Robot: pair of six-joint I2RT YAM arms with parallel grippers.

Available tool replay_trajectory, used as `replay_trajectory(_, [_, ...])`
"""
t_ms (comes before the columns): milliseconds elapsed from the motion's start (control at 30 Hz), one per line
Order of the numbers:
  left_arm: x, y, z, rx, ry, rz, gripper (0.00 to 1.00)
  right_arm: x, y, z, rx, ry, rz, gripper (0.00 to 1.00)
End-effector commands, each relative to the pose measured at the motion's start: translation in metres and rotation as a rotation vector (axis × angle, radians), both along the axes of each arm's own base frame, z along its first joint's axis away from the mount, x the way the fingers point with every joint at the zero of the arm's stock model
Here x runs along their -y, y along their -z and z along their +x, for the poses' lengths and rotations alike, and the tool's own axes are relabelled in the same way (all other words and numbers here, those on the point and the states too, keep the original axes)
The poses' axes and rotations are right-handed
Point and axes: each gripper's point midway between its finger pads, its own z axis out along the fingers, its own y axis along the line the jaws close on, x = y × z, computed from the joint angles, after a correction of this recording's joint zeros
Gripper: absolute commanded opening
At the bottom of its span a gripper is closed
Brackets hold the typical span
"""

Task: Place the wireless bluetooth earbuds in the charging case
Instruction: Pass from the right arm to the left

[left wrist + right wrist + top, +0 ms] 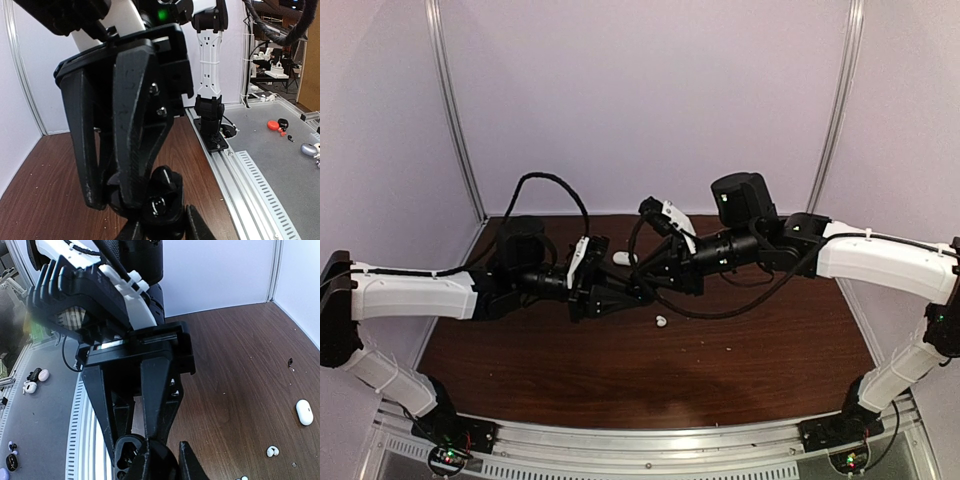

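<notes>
My two grippers meet tip to tip above the table's middle, the left gripper point(612, 296) facing the right gripper point(642, 286). In the left wrist view the left gripper point(165, 230) is shut on an open black charging case point(172, 186) with a glossy black bud point(159, 205) seated inside. The right gripper point(165, 467) is shut, its tips against the case point(122, 457). Whether it pinches anything is hidden. White earbuds point(272, 451) lie on the wood; one shows in the top view point(661, 321). A small black piece point(290, 361) lies farther off.
A white oval case point(623, 258) point(304, 411) lies on the table behind the grippers. An aluminium rail point(235, 165) with the right arm's base point(210, 125) runs along the table's near edge. White walls enclose the sides and back.
</notes>
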Motion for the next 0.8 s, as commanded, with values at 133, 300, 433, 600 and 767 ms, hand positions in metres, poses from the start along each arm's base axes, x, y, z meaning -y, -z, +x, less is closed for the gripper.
replay_trajectory(133, [-0.0033, -0.0210, -0.0040, 0.050, 0.014, -0.056, 0.27, 0.0060, -0.0016, 0.0009, 0.028, 0.017, -0.010, 0.00])
replay_trajectory(300, [-0.0041, -0.0218, -0.0047, 0.048, 0.015, -0.055, 0.30, 0.0059, -0.0005, -0.0006, 0.027, 0.011, -0.012, 0.00])
replay_trajectory(433, [-0.0040, -0.0230, -0.0049, 0.049, 0.016, -0.057, 0.31, 0.0057, -0.0003, -0.0009, 0.028, 0.010, -0.012, 0.00])
replay_trajectory(600, [-0.0053, -0.0232, -0.0049, 0.046, 0.013, -0.055, 0.33, 0.0058, 0.0004, -0.0009, 0.030, 0.012, -0.016, 0.00])
replay_trajectory(767, [-0.0065, -0.0234, -0.0037, 0.038, 0.007, -0.054, 0.25, 0.0054, 0.0019, -0.0012, 0.035, 0.012, -0.023, 0.00])
